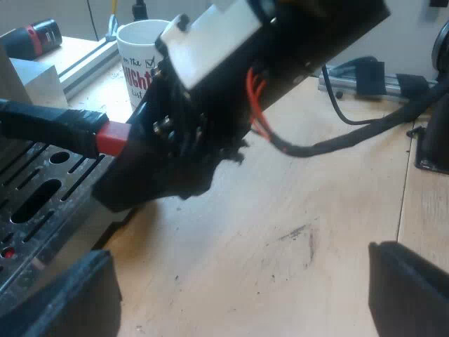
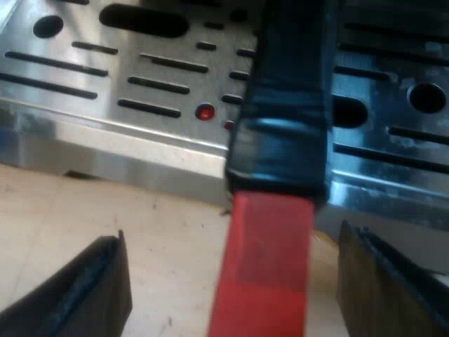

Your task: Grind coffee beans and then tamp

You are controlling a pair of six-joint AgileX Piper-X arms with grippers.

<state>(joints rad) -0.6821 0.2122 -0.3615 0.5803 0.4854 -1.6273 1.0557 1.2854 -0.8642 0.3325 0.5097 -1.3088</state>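
My right gripper (image 2: 235,284) is wide open and holds nothing. Its fingers sit at three and nine o'clock of the dark handle with a red end (image 2: 270,260). I think grinding and tamping are not done yet.

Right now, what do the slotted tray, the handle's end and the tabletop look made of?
Slotted tray: brushed metal, likely steel, with bright reflections. Handle's end: matte red plastic or rubber, unclear which. Tabletop: pale wood, grain and scuffs visible.

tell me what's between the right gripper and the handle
Nothing but bare table: in the right wrist view the handle, at its red end, sits untouched inside the open gripper.
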